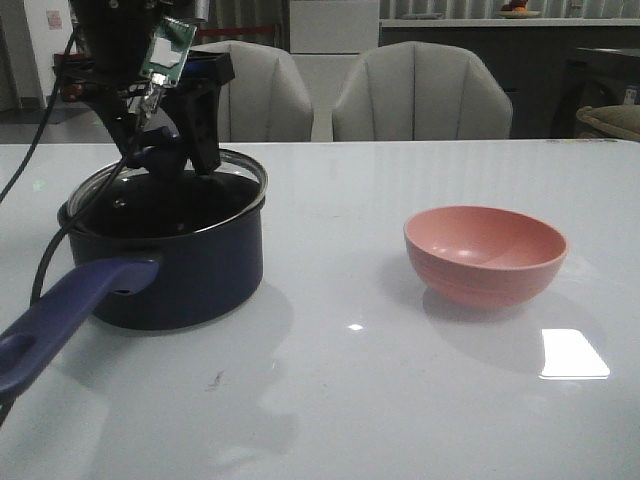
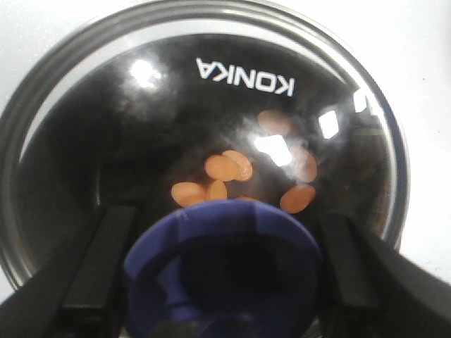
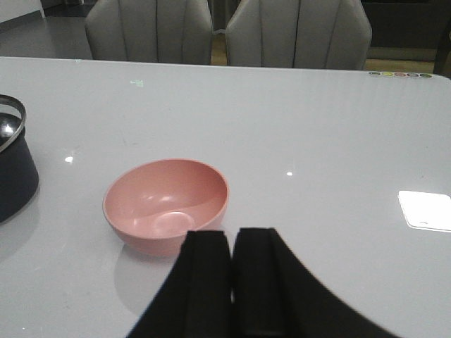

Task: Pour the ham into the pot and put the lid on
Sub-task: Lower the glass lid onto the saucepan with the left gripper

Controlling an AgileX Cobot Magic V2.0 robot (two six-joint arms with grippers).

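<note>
Nearest to my front camera is the long purple-blue handle (image 1: 70, 305) of the pot (image 1: 175, 270), which reaches toward me at the left edge of the white table (image 1: 350, 400). The pot itself stands on the left part of the table, dark navy outside and black inside. The glass lid (image 1: 215, 180) with its shiny metal rim is over the mouth of the pot; in the front view it looks a little tilted, and I cannot tell if it sits fully on the rim. My left tool (image 1: 165, 150) is above the pot, with its two black fingers (image 1: 205, 120) on both sides of the dark blue knob (image 1: 155, 158). In the left wrist view the fingers (image 2: 95, 271) stand on each side of the knob (image 2: 222, 267), spread wide, but I cannot tell whether they touch it. Through the glass of the lid (image 2: 84, 91) I see the ham (image 2: 229, 167), a few small orange-pink pieces lying on the black bottom of the pot. The pink bowl (image 1: 485, 255) stands upright on the right part of the table, well apart from the pot. In the right wrist view my right tool (image 3: 232, 243) is near the bowl (image 3: 165, 201), and its two black fingers (image 3: 204, 282) are pressed together with nothing between them.
</note>
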